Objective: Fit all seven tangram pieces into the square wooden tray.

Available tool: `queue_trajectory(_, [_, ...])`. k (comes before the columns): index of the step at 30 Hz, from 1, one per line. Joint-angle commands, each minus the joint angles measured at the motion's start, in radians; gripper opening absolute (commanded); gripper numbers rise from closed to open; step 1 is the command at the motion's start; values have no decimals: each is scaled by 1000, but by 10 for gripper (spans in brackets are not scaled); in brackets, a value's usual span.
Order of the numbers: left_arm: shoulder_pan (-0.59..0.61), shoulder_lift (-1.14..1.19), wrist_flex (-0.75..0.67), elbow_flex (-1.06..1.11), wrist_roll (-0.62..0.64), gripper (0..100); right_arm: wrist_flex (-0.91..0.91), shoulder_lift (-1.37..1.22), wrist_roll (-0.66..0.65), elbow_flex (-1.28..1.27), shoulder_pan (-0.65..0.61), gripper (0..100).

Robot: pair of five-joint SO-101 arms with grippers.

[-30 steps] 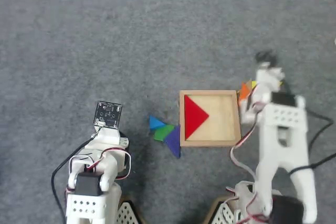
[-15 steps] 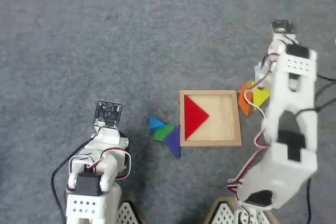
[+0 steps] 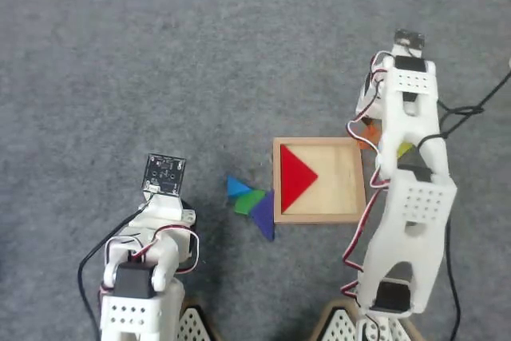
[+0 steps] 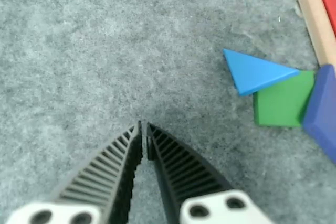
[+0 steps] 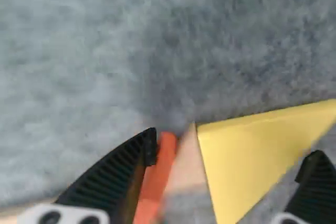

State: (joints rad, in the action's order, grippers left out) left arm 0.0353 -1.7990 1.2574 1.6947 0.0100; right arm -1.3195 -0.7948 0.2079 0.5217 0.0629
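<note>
Two grippers, two different states. My left gripper: jaws nearly closed, just a sliver of gap, hanging over the grey mat. My right gripper: jaws wide, straddling the yellow triangle and the orange piece. One finger sits right against the orange edge, the other is out past the yellow one's far side. Not clamped on either.

High view: tray just right of frame centre, red triangle lying flat in its left half. Just left of the tray is a cluster: blue triangle, green square, purple piece, the purple one against or just beside the tray's left rim. My right arm runs up the right side of the frame and covers most of orange and yellow; slivers of each peek out by the tray's upper right corner. Right wrist view fills that in: the two lie on the mat with a light tan piece between them.

Left wrist view adds contact detail the high view can't resolve: blue's tip meets green's corner, green butts against purple. My left arm sits lower left in the high view, well apart from that cluster, with the wrist board covering its fingers there.
</note>
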Motion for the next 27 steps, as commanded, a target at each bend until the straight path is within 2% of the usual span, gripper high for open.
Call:
queue_trajectory(1, [6,-20,6,-12,-8,15,-54,-44,46,127,38,417])
queue_trajectory(9, [6,-20,6,-12,-8,15,-246,-139,72,278,85,407])
queue_trajectory(14, [6,-20,6,-12,-8,15,-226,-125,74,279,151,318])
queue_trajectory(23, [6,-20,6,-12,-8,15,-205,-130,43,279,237,313])
queue_trajectory(27, [6,-20,6,-12,-8,15,-206,-124,21,310,280,276])
